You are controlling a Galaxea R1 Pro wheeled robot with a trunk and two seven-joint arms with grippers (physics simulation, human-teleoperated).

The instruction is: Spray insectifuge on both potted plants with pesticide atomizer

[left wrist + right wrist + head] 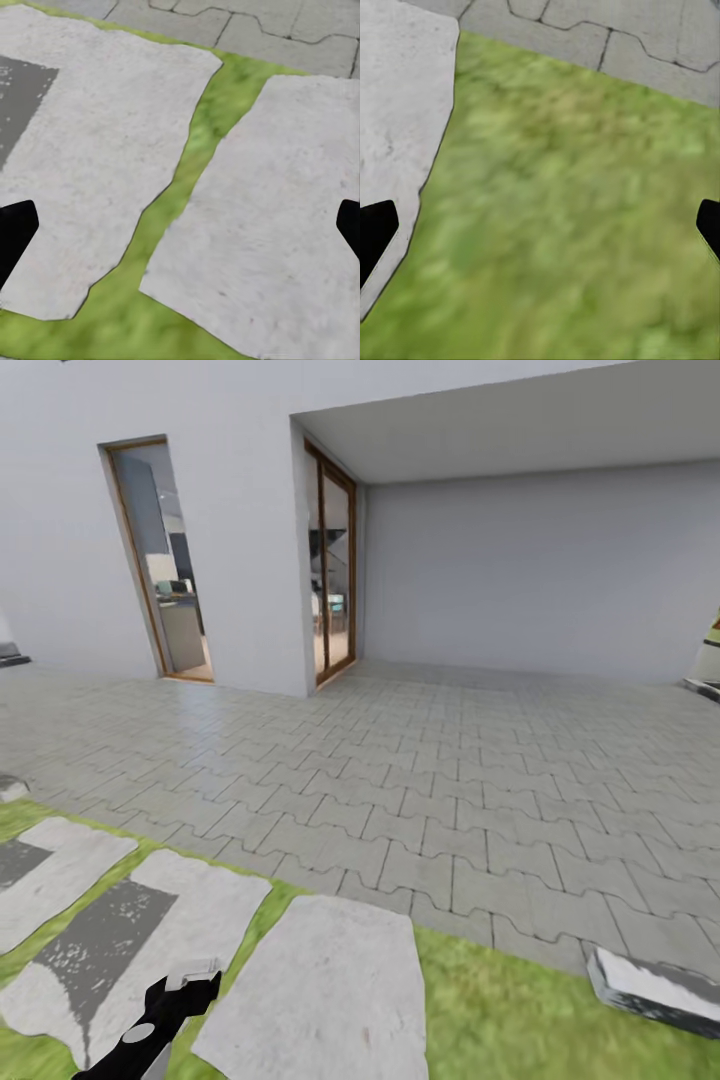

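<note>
With its black fingertips (15,232) showing at opposite edges of the left wrist view and nothing between them, the left gripper (180,232) hangs wide open and empty over pale grey, irregular stepping stones (97,165) split by a strip of green lawn (187,172). At the lower left of the head view the same black arm reaches out above those slabs. The right gripper (540,232) is spread just as wide and also holds nothing, its dark fingertips framing blurred grass beside the edge of a slab. Beyond the lawn, across the middle of the head frame, lies a grey interlocking-brick patio (450,760), backed by a white house wall with a wood-framed glass door (335,560) at upper centre. The pesticide atomizer and the potted plants are not in sight here, so the step in hand appears to be searching. Done well, that would likely mean turning the base away from the house toward the garden, scanning low, and keeping both grippers open and clear of the ground.
</note>
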